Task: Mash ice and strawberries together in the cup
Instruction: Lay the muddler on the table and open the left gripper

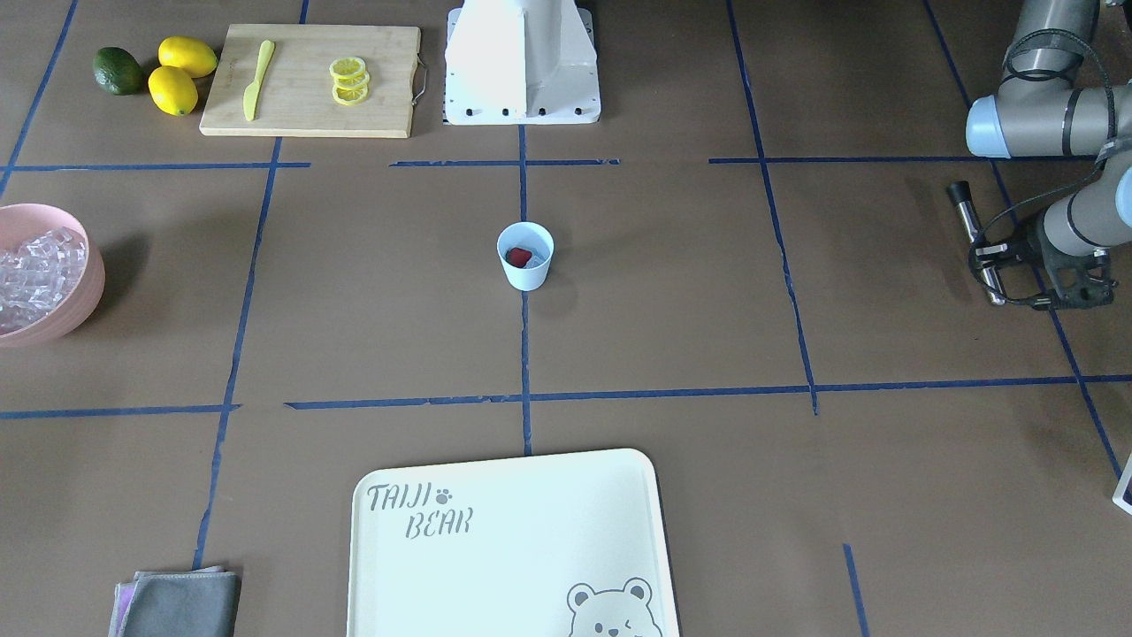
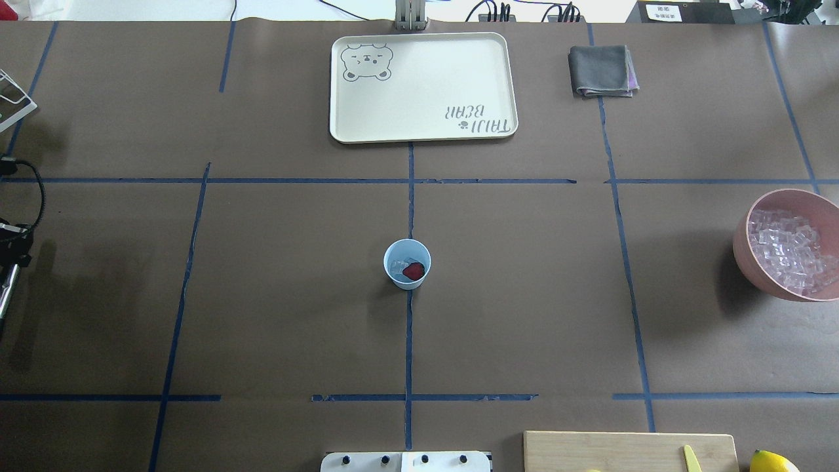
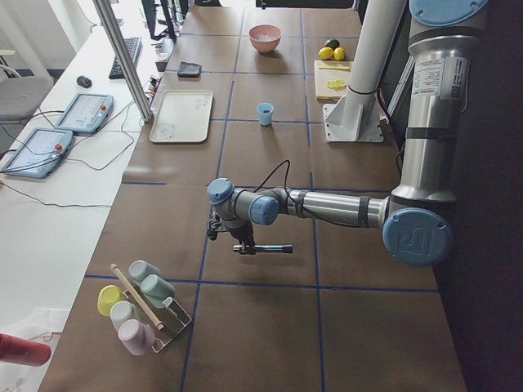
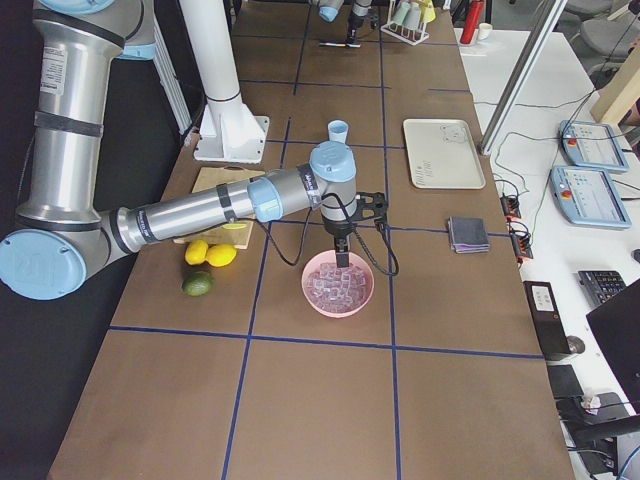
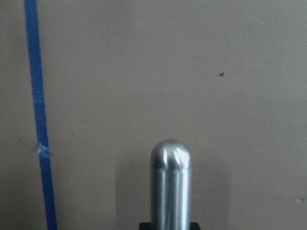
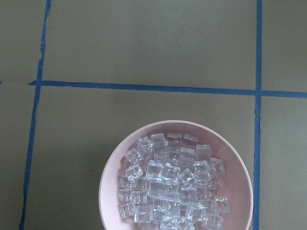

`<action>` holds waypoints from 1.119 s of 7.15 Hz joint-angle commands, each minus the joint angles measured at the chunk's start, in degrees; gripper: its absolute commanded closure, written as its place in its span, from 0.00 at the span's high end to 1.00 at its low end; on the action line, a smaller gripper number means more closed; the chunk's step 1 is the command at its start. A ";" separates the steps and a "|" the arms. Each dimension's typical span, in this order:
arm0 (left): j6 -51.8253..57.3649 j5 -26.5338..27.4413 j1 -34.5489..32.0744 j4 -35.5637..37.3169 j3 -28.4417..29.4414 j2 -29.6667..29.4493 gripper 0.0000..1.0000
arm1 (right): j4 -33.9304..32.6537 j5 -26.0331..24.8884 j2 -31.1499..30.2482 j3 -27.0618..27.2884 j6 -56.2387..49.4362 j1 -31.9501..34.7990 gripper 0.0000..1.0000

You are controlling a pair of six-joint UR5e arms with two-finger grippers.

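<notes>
Left pincer is gripping the masher, three o'clock of the cup, front view; setting-down is probably coming next. Right pincer: open and empty, above the pink bowl.

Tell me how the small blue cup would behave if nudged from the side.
Probably light: the cup is small and holds only one strawberry and a few ice cubes. Apt to tip rather than slide, since it tapers to a narrow base and stands free with nothing bracing it. Its smooth wall may be slippery in a grip.
</notes>
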 commanded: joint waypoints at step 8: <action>-0.05 -0.82 0.89 -0.07 -2.82 0.06 1.00 | -0.06 0.00 0.15 -0.22 0.00 0.00 1.00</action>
